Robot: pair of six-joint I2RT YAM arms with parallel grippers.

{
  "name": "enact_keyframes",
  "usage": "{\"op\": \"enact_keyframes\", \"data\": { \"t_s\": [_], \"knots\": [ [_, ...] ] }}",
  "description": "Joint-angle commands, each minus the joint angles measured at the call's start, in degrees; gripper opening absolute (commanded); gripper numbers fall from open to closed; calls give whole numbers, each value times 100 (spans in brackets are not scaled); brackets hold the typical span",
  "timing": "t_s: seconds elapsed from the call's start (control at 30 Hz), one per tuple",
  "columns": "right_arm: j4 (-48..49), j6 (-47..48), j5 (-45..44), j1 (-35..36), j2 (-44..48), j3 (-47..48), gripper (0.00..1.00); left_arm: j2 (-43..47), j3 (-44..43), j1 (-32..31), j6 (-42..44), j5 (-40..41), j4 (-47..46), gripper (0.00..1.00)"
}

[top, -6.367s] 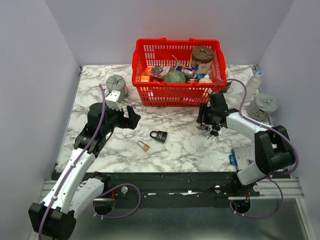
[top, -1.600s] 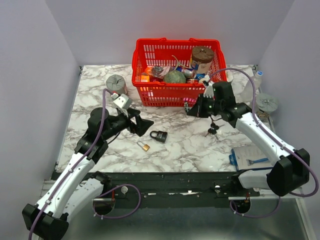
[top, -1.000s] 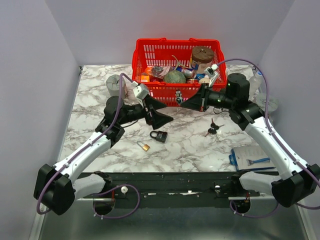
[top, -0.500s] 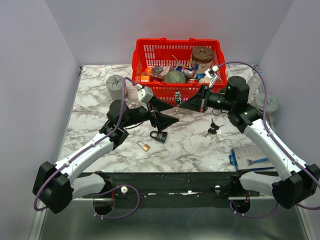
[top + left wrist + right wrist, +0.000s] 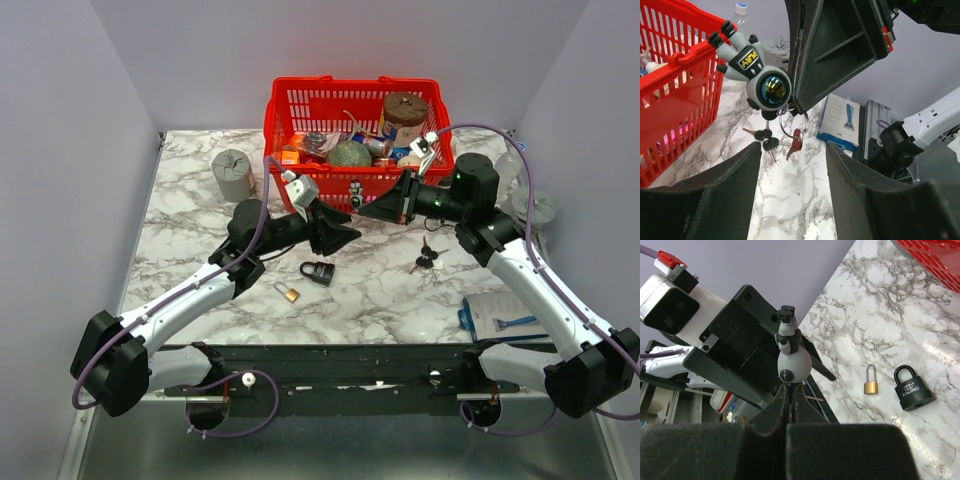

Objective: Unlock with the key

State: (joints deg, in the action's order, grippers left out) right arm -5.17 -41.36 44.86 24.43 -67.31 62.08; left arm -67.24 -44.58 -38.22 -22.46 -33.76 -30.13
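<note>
R claw [image 5: 789, 390], clenched on astronaut keychain [image 5: 762, 82], held it mid-air before L claw's [image 5: 792, 170] spread jaws, prob. for handover, while key bunch [image 5: 425, 258] lay on marble table [image 5: 180, 200], apart from black padlock [image 5: 318, 272].

Both arms reach forward and inward over the table, so the two grippers face each other tip to tip near its centre.

The left arm [image 5: 190, 295] runs diagonally from its base toward the right, with the elbow low and the wrist roughly level. The left gripper [image 5: 335, 232] points right, and its jaws stand apart.

The right arm [image 5: 530, 275] rises from its base, bends at a raised elbow and runs left. The right gripper [image 5: 368, 208] points left and sits just beyond and slightly above the left fingertips. Its jaws are pressed together and pinch a small astronaut figure [image 5: 765, 82] at the tips.
</note>
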Motion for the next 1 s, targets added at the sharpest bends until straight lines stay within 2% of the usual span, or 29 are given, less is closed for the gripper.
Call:
{"op": "enact_keyframes", "data": {
  "t_s": [0.0,0.03,0.07,0.13,0.17,0.23,0.27,0.37,0.53,0.63,0.67,0.7,0.77,0.8,0.9,0.97],
  "knots": [
    [148,-65,14,27,104,-82,1,-87,-200,-72,145,168,-19,55],
    [148,-73,-4,27,104,-82,1,-87,-192,-81,145,176,-19,52],
    [156,-74,-12,27,86,-82,1,-87,-174,-89,154,185,-19,44],
    [148,-65,-21,27,78,-100,1,-61,-157,-98,172,203,-28,39],
    [148,-65,-39,27,86,-109,1,-61,-148,-98,180,203,-37,31],
    [148,-65,-56,27,69,-109,1,-52,-148,-107,180,203,-37,22],
    [148,-65,-56,27,60,-135,1,-43,-130,-107,189,186,-37,13],
    [156,-65,-100,27,34,-153,1,-8,-60,-107,224,150,-28,0],
    [130,49,-267,19,42,-223,1,184,-25,-107,487,36,471,0],
    [-150,582,-504,27,60,-258,1,273,-104,-116,821,-323,1262,0],
    [-369,794,-583,27,86,-276,2,273,-200,-116,1013,-455,1795,0],
    [-466,1023,-758,27,121,-319,14,264,-235,-116,1094,-622,2044,0],
    [-729,1708,-943,27,270,-504,31,212,-279,-125,1269,-1114,2745,0],
    [-836,1928,-1092,36,323,-565,44,203,-280,-125,1418,-1263,2941,0],
    [-1240,2728,-1190,115,621,-697,55,98,-279,-133,1639,-1721,3618,0],
    [-1468,3186,-1190,299,762,-785,55,45,-306,-133,1718,-2002,3899,0]
  ]
}}
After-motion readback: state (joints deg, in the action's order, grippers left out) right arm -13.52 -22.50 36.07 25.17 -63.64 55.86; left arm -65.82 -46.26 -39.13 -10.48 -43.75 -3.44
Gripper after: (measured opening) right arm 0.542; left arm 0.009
